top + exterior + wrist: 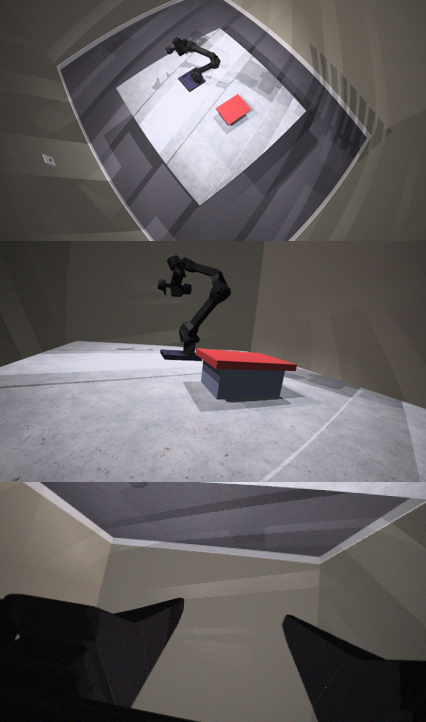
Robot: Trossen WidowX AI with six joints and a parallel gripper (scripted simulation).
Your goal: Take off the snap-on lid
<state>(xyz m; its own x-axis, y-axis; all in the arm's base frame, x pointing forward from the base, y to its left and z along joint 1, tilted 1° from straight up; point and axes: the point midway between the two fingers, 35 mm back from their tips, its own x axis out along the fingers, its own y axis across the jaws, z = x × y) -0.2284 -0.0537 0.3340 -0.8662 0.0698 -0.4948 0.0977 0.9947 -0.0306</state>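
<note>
Jaws wide apart and empty, high above table, away from red lid [244, 359] on box [244, 384].

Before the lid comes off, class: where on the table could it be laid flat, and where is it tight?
Free patches: the wide stretch of table on the near side of the box in the exterior view, and the strip left of the base plate. Tighter: the gap between base plate and red lid. The open pincer holds nothing, high and turned away.
</note>
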